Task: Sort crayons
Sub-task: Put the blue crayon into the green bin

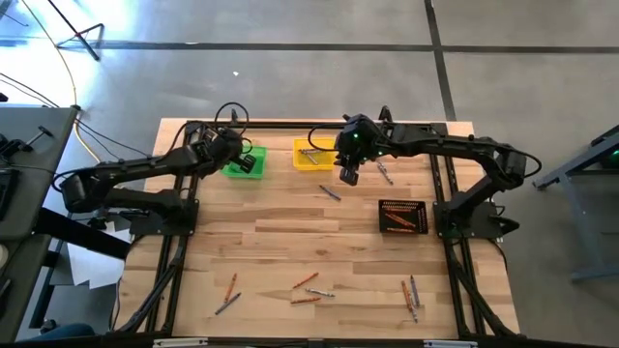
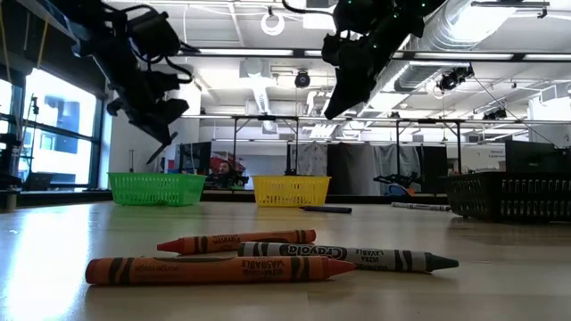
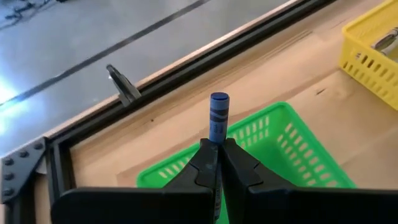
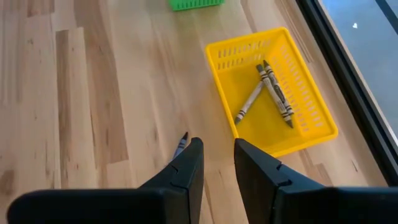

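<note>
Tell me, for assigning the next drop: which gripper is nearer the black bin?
Right. The right gripper hovers beside the yellow bin, nearer the black bin; the left gripper is over the green bin.

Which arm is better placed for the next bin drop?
Left. The left gripper is shut on a blue crayon directly over the green bin. The right gripper is open and empty beside the yellow bin, above a loose crayon.

open centre boards [image 1: 290, 227], bins behind – crayons [image 1: 308, 288] scattered
</note>
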You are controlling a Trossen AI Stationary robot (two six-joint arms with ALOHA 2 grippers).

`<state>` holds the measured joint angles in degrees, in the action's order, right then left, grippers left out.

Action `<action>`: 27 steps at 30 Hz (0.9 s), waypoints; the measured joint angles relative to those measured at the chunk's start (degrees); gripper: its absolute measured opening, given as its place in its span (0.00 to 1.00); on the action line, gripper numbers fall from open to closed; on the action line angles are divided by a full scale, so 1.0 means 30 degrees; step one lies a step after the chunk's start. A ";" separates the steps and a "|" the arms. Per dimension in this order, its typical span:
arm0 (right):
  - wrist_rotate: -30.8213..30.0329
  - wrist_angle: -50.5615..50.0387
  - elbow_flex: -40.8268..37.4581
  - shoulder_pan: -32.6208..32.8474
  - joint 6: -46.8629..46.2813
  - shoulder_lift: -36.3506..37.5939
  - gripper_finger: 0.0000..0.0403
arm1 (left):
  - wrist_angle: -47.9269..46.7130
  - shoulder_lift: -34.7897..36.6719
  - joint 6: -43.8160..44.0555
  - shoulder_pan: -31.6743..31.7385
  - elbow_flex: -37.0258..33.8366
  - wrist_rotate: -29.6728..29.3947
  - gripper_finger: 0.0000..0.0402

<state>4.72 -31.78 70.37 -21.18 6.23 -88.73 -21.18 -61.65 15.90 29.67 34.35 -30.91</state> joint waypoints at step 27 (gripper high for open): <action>-0.0011 -0.0675 0.0000 -0.0033 -0.0091 0.0000 0.21 | 0.1334 0.0007 -0.0416 0.0478 -0.0321 0.2241 0.22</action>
<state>4.69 -33.81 70.37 -21.28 5.96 -88.73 -17.17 -61.63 14.65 31.11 33.39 -24.19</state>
